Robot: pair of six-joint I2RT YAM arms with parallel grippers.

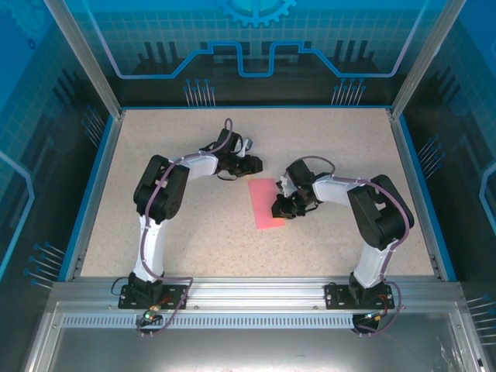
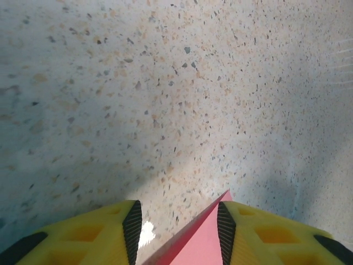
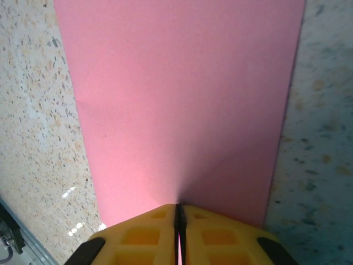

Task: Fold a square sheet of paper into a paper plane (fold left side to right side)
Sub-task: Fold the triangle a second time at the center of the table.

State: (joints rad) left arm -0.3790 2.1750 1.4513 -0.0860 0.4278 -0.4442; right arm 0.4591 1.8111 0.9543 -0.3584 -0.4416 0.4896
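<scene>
While the square sheet of paper (image 1: 266, 203) lies as a smooth pink rectangle on the speckled table (image 1: 155, 139), we see bent arms poise the left gripper (image 2: 178, 225), fingers spread, about its corner and the right gripper (image 3: 180, 212), fingers pressed together, over it.

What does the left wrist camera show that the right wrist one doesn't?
Left wrist: the left gripper open, one pink corner of the square sheet of paper poking between its jaws, speckled table beyond. Right wrist: the right gripper shut at the sheet's near edge, the pink face running ahead, both side edges visible. Both: pink paper, speckled table, yellow jaws.
</scene>
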